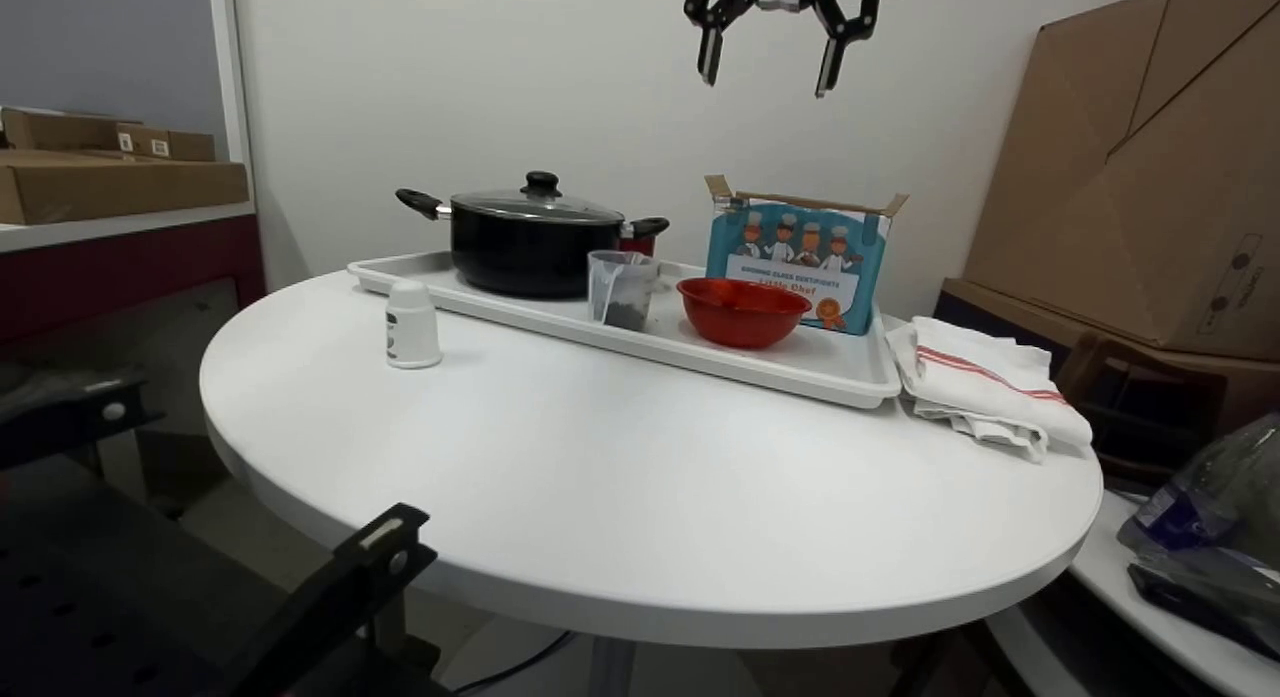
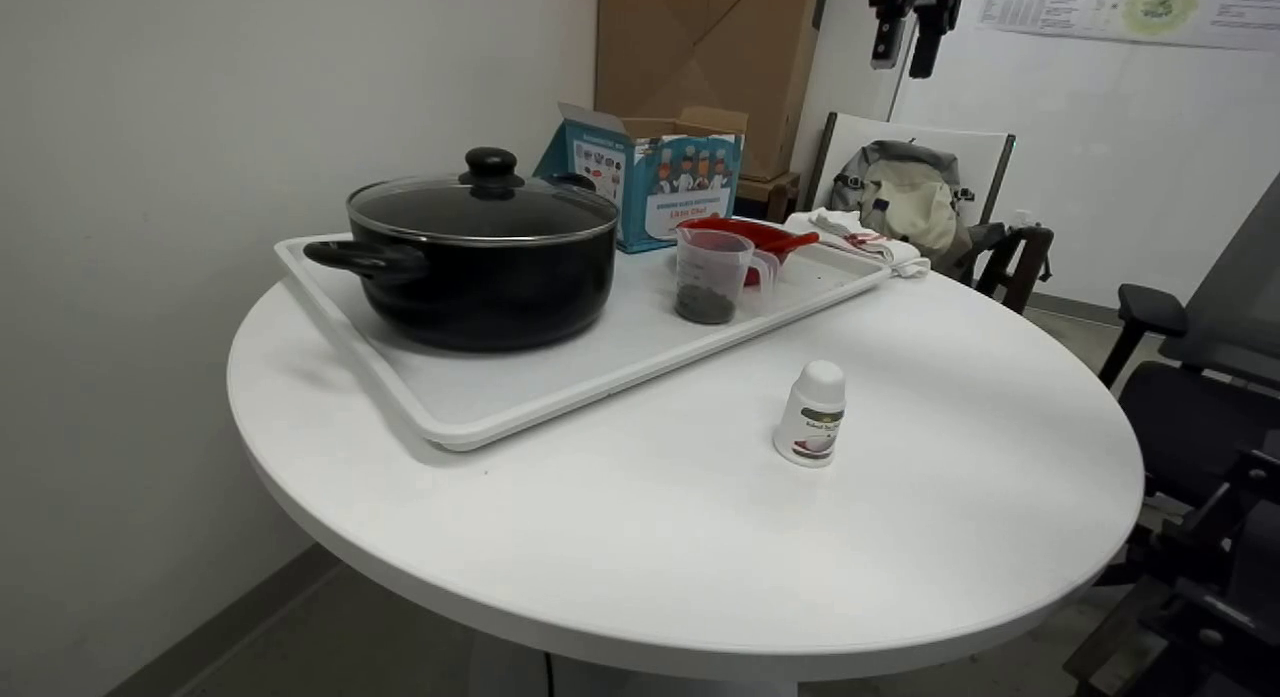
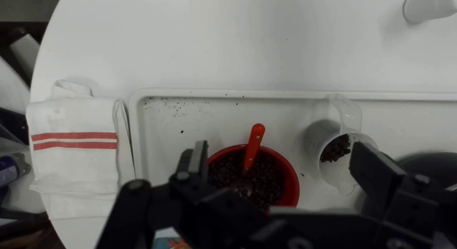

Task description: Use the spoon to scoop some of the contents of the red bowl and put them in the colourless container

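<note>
Jaws spread wide; spoon [image 3: 250,156] well below, between them in wrist view, in red bowl [image 1: 742,322].

Looks down on the red bowl [image 3: 293,184] in the wrist view. Farther off, hangs high over the shared table [image 1: 600,497] in both exterior views, pointing almost straight down.

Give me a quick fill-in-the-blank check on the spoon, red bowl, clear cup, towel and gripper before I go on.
1. The spoon has its scooping end ____ the red bowl.
2. The clear cup stands ____ the red bowl and the black pot.
3. The gripper holds nothing; its jaws are ____, not shut.
4. In the wrist view, the folded towel shows ____ red stripes.

Missing words: inside; between; open; two.
</note>
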`<move>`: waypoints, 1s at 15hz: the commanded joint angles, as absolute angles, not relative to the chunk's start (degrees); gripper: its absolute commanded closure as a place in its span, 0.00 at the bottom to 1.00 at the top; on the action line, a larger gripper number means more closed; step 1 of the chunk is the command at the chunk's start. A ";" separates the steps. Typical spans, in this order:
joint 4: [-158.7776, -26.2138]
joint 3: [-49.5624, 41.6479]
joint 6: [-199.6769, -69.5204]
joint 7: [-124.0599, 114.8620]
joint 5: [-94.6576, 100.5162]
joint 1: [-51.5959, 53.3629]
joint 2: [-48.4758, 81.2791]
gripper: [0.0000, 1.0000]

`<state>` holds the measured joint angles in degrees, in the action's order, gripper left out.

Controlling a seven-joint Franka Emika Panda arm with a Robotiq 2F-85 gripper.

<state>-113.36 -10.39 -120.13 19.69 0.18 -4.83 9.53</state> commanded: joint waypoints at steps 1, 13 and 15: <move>-106.61 -8.39 -119.64 18.87 -0.76 -7.13 16.59 0.00; -94.40 -4.31 -118.87 15.53 -0.02 -8.68 32.54 0.00; -92.81 -3.92 -118.48 15.29 0.07 -8.70 34.49 0.00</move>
